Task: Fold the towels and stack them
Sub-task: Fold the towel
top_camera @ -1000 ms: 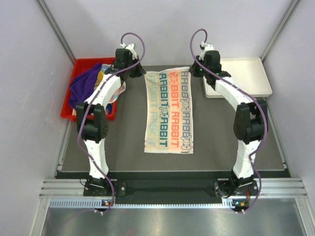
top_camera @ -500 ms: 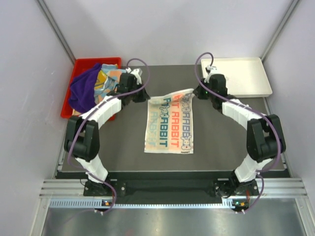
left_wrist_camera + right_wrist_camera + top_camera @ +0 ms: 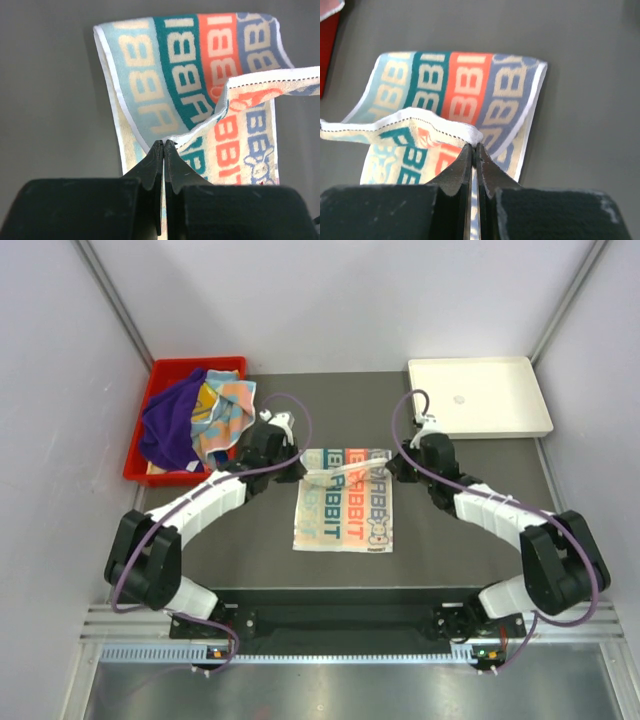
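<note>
1 towel is in work and, as we are judging it, none is folded or stacked yet. Nearest us, the lettered towel [image 3: 345,515] is lying partly flat on the table [image 3: 250,550]. Its near edge is running square to the arms, and bare dark surface is showing in front of it and on both sides.

Above its middle we are holding its far edge lifted and doubled back over the flat part. The left gripper [image 3: 164,144] is pinching the left corner, jaws closed tight on the hem, and the right gripper [image 3: 472,146] is doing the same at the right corner. Between the 2 grips the white hem is sagging a little.

In our view the first fold is about halfway over, and laying the lifted edge onto the near edge is what is left of it.

Farther back on the left, the red bin [image 3: 135,472] is holding at least 2 more towels, 1 purple towel [image 3: 168,425] and 1 patterned towel [image 3: 225,405], both crumpled. At the far right, the white tray [image 3: 500,390] is sitting with the right gripper's upper part reaching over its near left corner.
</note>
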{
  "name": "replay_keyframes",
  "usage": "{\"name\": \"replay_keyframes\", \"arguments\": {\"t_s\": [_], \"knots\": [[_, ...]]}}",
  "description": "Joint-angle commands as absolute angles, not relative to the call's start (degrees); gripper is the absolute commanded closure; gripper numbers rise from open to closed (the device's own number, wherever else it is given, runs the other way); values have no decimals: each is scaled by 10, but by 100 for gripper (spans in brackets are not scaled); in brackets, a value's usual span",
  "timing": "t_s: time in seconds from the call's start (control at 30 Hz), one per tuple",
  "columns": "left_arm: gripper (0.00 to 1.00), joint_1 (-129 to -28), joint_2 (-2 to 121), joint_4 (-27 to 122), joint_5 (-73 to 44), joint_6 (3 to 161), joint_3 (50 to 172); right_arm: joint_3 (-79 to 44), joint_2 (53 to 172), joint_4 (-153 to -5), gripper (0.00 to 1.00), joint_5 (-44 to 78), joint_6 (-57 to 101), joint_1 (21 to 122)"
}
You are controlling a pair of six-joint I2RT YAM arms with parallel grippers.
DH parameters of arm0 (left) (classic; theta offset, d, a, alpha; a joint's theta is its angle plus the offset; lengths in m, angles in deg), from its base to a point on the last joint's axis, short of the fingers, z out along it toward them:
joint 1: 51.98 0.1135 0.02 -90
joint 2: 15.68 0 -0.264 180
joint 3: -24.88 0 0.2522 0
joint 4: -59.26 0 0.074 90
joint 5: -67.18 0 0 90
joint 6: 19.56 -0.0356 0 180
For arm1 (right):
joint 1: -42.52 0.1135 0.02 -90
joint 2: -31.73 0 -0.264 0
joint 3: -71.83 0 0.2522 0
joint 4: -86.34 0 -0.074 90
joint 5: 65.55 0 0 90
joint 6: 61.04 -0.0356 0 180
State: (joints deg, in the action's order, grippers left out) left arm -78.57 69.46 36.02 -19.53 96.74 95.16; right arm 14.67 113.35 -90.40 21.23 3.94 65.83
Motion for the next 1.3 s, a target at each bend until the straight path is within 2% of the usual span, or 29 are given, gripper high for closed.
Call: {"name": "replay_keyframes", "arguments": {"t_s": [0.0,0.4,1.27], "knots": [[100,-805,655,364,-244,981,923,176,1090,-941,100,227,22,670],[100,-820,585,343,-260,1001,860,235,1023,-933,100,242,10,697],[100,-838,542,265,-241,1029,843,316,939,-902,100,242,-24,727]]}}
